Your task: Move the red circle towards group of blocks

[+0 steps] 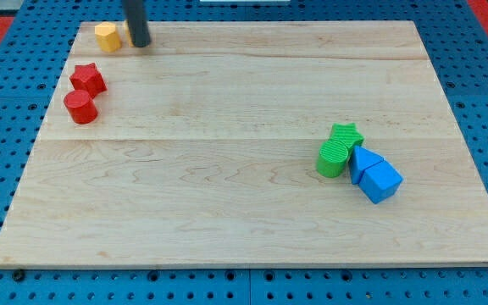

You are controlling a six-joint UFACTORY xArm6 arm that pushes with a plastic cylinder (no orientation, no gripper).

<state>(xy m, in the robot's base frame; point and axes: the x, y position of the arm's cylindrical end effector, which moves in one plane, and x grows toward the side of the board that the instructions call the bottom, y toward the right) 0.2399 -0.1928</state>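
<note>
On a pale wooden board [244, 212], my tip [140, 44] is moving at the view's top left, just beside a yellow block [107, 36] lying at its nine o'clock. The arm is carrying no claw, only a dark rod, so no grip state is showing. The red circle [80, 107] is sitting near the view's left edge, at seven o'clock from my tip, touching a red star [86, 79] at its twelve o'clock. Well apart, at the view's right, a green star [346, 135], green cylinder [332, 158], blue triangle [363, 158] and blue cube [380, 181] are huddling together.
</note>
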